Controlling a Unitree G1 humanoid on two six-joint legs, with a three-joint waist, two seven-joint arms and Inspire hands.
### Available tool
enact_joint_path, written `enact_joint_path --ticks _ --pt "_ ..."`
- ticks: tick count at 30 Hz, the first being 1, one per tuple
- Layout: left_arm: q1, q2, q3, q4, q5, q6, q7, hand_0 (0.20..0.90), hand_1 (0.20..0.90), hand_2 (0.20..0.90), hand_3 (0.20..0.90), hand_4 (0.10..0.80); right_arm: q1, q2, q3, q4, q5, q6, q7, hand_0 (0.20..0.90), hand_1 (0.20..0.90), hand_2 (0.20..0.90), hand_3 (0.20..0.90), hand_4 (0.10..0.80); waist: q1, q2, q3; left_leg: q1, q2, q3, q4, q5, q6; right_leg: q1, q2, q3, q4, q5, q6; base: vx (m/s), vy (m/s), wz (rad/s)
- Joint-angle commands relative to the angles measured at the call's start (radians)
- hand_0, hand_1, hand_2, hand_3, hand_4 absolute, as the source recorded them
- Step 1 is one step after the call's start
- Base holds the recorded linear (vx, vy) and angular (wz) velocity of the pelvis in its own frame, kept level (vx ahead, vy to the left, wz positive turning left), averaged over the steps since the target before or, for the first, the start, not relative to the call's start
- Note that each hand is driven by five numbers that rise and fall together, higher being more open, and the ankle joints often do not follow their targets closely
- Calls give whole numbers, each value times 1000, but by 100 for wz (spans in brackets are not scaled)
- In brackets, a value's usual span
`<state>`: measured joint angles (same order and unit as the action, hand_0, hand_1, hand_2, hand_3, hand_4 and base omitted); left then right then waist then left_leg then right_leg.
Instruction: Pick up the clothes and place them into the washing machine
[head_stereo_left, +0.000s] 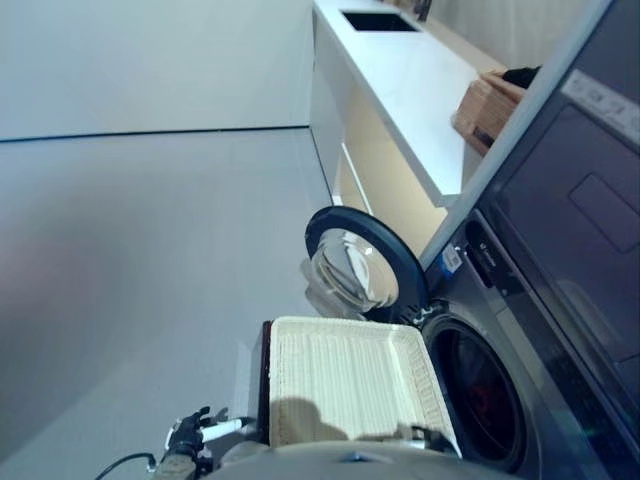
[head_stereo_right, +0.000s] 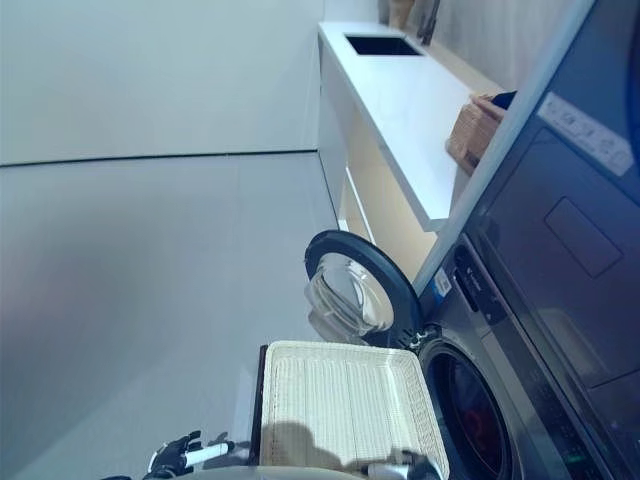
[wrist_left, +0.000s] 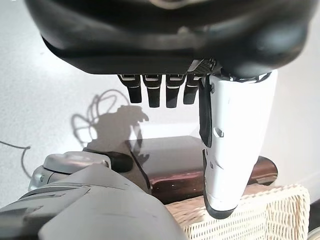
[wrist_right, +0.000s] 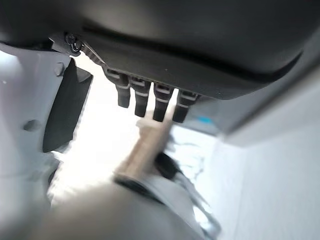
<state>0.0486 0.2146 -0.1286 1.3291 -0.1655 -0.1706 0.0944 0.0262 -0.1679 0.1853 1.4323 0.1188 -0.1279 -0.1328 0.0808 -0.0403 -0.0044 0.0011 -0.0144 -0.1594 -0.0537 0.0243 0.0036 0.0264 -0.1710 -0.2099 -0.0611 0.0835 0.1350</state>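
1. A pale grey, smooth floor fills most of the room and meets a plain light wall along a thin dark line.
2. A long white tabletop runs away along the room's right side, with a dark rectangular sink sunk into its far end and pale cabinet fronts beneath it.
3. A brown woven box sits on the near end of that tabletop, with something dark just behind it that cannot be made out.
4. The dark grey front-loading washing machine stands against the tabletop's near end, and its round opening shows a dark drum with a reddish glint inside.
5. The machine's round door, dark-rimmed with a clear glass bowl, is swung wide open toward the floor side.
6. A cream woven rectangular laundry basket rests on a dark brown base just in front of the open drum; its ribbed bottom is bare, and no clothes can be seen in any view.
7. The robot's left hand hangs low beside the basket's left edge, its dark fingers straight and relaxed, with the white-covered thumb extended and nothing held.
8. The robot's right hand is at the basket's near right edge, with fingers straight, loose and empty.
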Motion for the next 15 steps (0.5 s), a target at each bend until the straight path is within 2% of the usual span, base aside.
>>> enact_joint_path --ticks 1,7,15 --pt "-60 -7 -2 31 14 -30 -26 900 900 900 900 800 -5 -34 -16 56 -20 22 5 900 900 900 900 800 -5 20 -9 -13 13 53 -13 59 -70 14 8 -7 66 -28 10 70 18 6" --pt "-43 -12 -11 49 40 -16 -45 900 900 900 900 800 0 -36 -38 55 -3 24 5 900 900 900 900 800 -16 25 -42 23 18 65 -12 41 -66 39 6 6 68 -41 12 32 -2 1" --pt "-39 -4 7 68 43 -5 -43 900 900 900 900 800 -24 -25 16 1 -27 18 -1 900 900 900 900 800 -14 24 -57 39 24 71 -11 36 -64 46 9 21 67 -48 9 2 -5 -3"
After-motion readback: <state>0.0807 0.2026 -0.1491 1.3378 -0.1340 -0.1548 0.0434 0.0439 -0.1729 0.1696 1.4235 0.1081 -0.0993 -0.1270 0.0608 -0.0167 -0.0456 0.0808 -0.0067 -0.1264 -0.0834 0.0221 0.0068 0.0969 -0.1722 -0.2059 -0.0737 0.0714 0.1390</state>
